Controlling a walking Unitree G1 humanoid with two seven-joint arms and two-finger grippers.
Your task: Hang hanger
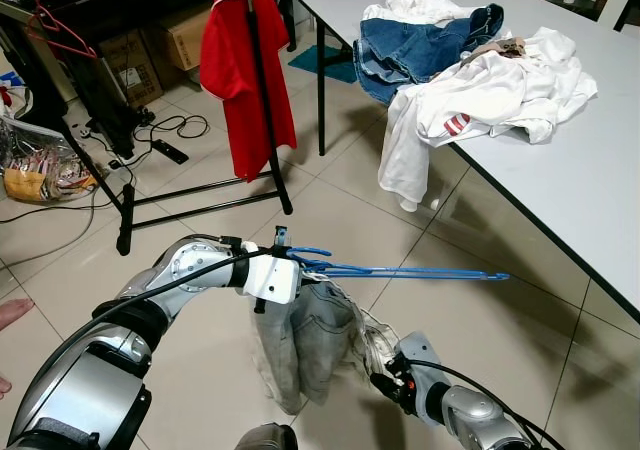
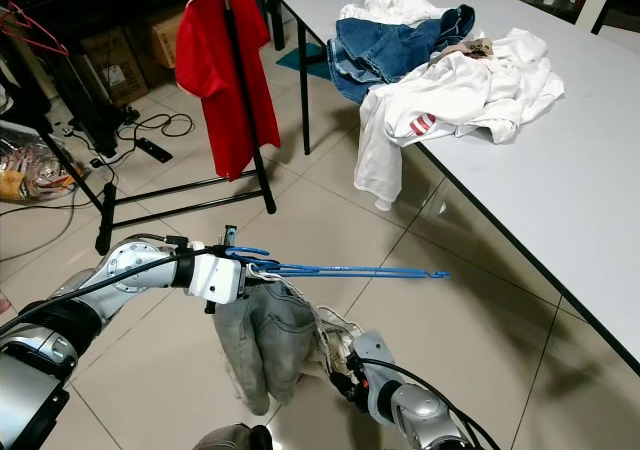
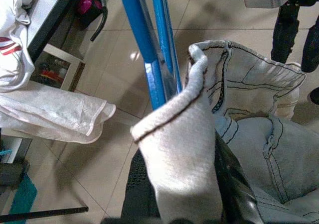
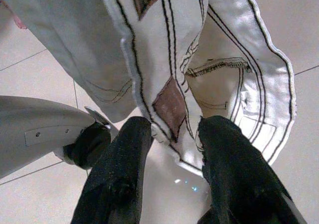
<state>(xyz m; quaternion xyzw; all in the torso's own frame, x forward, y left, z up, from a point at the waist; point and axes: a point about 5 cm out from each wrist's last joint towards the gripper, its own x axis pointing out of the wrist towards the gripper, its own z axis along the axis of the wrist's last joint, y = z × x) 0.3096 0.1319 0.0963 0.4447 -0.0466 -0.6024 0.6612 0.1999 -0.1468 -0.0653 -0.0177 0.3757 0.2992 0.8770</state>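
Head views, hanger: the blue hanger lies level in mid-air above the tiled floor, its long bar pointing toward the table; pale grey jeans hang down beside it from the left gripper.
Head views, left gripper: the left gripper is clenched on the hanger's near end, where the waistband bunches.
Head views, right gripper: the right gripper sits low against the hanging jeans.
Head views, target: the black garment rack stands well apart ahead on the left, a red shirt already hung on it.
Left wrist view: the hanger's blue bars and a fold of jeans fabric run up from between the dark fingers; this closeness confirms the grasp, which the head views only suggest.
Right wrist view: two black fingers stand apart with the jeans' seamed hem reaching between them; nothing is pinched, so this gripper reads as released.
Doing it well: I judge the left arm must keep its grip closed so the jeans do not slide out, turn toward the rack, and lift the hook above the rail before lowering.
Risk: the trailing leg could snag on the rack's foot.
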